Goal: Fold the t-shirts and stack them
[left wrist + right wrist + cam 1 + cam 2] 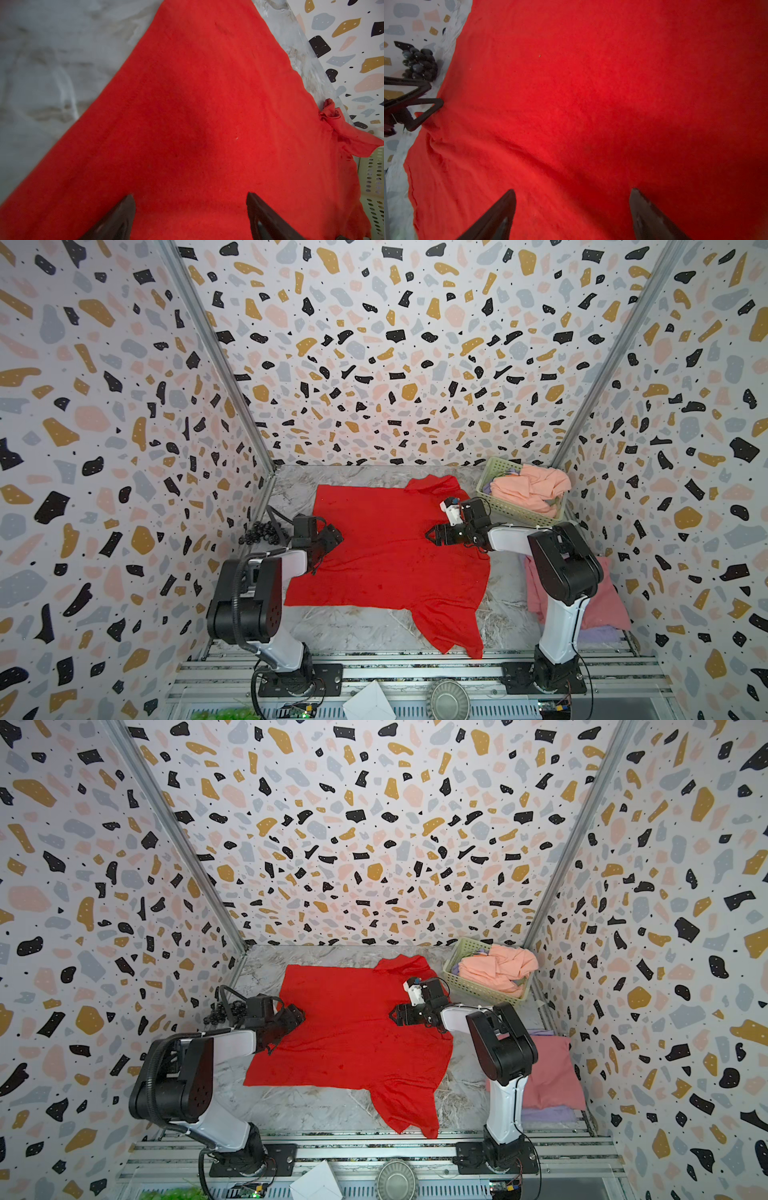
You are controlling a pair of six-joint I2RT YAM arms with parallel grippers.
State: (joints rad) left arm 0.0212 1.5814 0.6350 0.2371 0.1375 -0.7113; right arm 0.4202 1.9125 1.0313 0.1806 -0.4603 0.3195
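Both top views show a red t-shirt (pixel 386 556) spread nearly flat across the marble tabletop (pixel 357 626), with the left pincer (pixel 334 537) over its hem end and the right pincer (pixel 432 534) over cloth nearer the collar end. Each pincer is seen with its jaws spread apart and nothing between them; in the wrist views only red cloth is framed between the dark fingertips (pixel 124 216), so no fold of it is gripped. The shirt appears to have been laid out this way so that clean fold lines can be made, and the two pincers face each other across it, probably so that opposite edges can be taken together.

One sleeve is draped toward the front rail, on the near side of the right pincer, and the other sleeve is bunched just beyond that pincer, close to the green basket (pixel 494 506). A crumpled peach t-shirt (pixel 528 489) is held in the basket, beyond the right pincer, evidently waiting its turn. A pink t-shirt (pixel 602 601) is lying behind the right arm, over a lavender one (pixel 598 632), which suggests that the stack is kept there, clear of the folding area. A bunch of dark grapes (pixel 262 533) is seen just outside the left pincer, off the cloth.

Folding of the red shirt is judged not yet begun.
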